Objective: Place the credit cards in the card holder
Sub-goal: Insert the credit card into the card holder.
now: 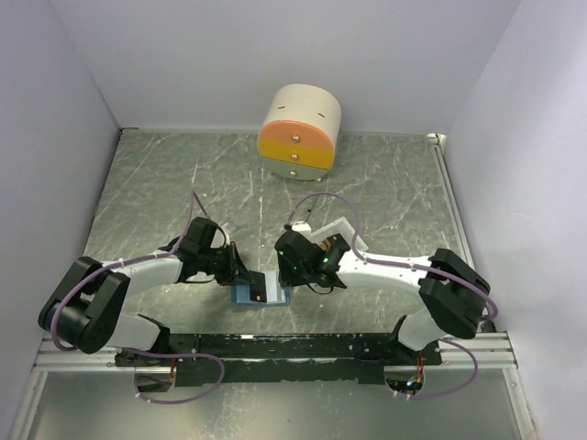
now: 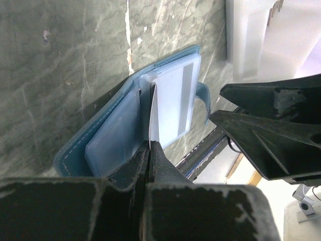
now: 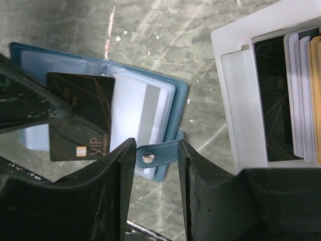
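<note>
Fingers of my left gripper [image 2: 150, 146] are pinched together on a dark credit card [image 3: 80, 115], held over the open card holder [image 3: 130, 80]. My right gripper [image 3: 155, 148] has its fingers parted astride the holder's tab [image 3: 159, 154]. From there the card is at ten o'clock and the white tray [image 3: 225, 40] at two.

Far across my grey-green marbled table [image 1: 165, 183] I saw a round cream drawer box [image 1: 299, 131]; a shallow white tray [image 3: 233, 105] lay nearer.

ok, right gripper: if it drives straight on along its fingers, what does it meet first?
Most likely the snap tab of the card holder, which lies across the gap between the open fingers of the right gripper. Depth is unclear, so they may be touching it now.
</note>
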`<state>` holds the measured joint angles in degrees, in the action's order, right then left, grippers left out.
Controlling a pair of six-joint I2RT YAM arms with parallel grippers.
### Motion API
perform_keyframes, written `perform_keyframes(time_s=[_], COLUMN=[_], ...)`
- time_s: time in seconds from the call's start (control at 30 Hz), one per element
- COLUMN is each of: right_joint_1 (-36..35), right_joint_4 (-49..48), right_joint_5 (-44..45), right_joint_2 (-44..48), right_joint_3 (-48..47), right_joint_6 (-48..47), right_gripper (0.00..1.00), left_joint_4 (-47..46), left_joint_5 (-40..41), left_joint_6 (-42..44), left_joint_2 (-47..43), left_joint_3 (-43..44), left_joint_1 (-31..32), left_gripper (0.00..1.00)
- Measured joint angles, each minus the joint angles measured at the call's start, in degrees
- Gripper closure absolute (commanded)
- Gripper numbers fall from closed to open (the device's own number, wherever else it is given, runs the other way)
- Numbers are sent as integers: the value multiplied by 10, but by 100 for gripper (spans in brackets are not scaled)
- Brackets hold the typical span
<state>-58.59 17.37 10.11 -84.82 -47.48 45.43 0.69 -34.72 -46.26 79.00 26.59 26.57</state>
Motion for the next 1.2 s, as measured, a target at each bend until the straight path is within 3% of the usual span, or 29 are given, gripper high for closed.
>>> perform_keyframes(time_s=[0.3, 0.8, 1.2], right_joint_1=[-4, -6, -6], right_joint_4=[3, -2, -20], right_joint_5=[19, 23, 24], right_joint_2=[-63, -64, -62], right_joint_3=[-5, -6, 2], right_joint_6=[11, 11, 11], right_gripper=[68, 75, 76], left_joint_4=[-21, -79, 35], left_joint_5=[-1, -5, 12], left_joint_6=[0, -1, 54], left_joint_2=[5, 23, 21], left_joint_3=[-8, -26, 30], left_joint_1=[0, -1, -1], left_gripper=[93, 93, 93])
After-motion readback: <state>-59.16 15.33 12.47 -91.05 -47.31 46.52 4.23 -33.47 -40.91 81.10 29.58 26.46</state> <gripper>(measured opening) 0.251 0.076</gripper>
